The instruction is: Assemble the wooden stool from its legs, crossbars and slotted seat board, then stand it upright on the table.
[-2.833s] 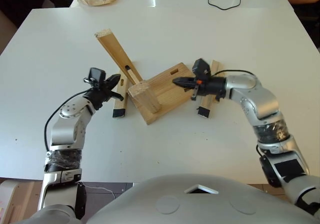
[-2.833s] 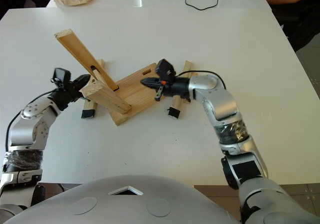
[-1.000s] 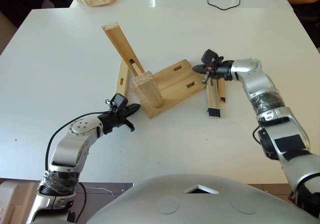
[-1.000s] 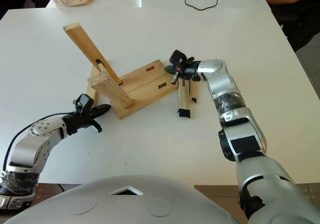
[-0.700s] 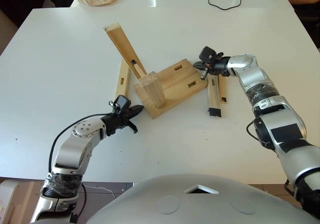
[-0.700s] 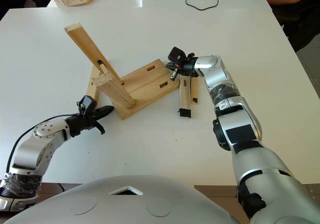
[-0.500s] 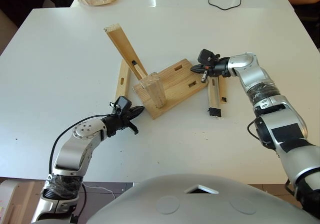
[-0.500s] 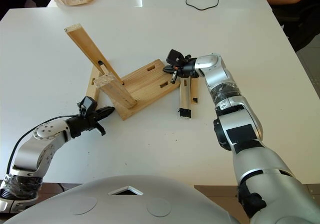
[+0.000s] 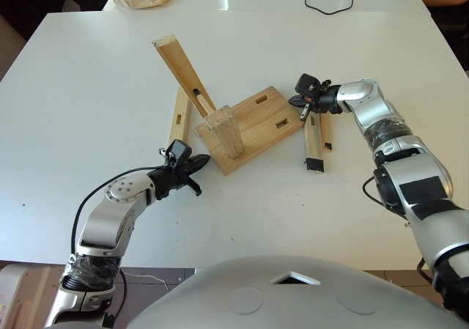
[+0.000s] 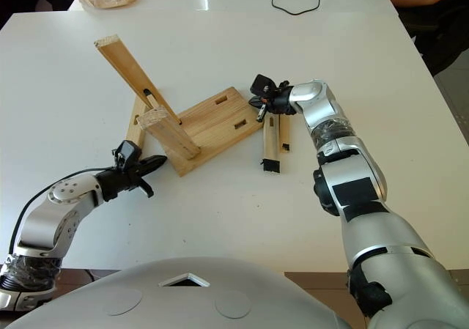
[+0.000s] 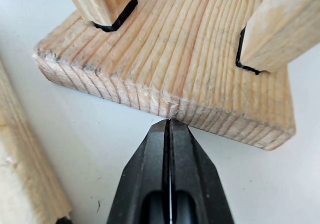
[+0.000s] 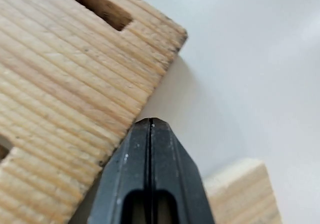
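Seat board [image 9: 253, 124], two legs [image 9: 183, 70] slotted in, has been nudged round on the table [image 9: 88, 65], with the left gripper [image 9: 198, 164] at its near edge and the right gripper [image 9: 300, 104] by its right-hand corner, fingers pressed together on each, apparently squaring it for the loose bars [image 9: 313, 142].

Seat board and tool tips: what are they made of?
Seat board: pale softwood, apparently unfinished; open straight grain on the face, rough splintery fibres along the sawn edge. Left tool and right tool: smooth black tips with a faint sheen, probably moulded plastic or coated metal; the look leaves that open.
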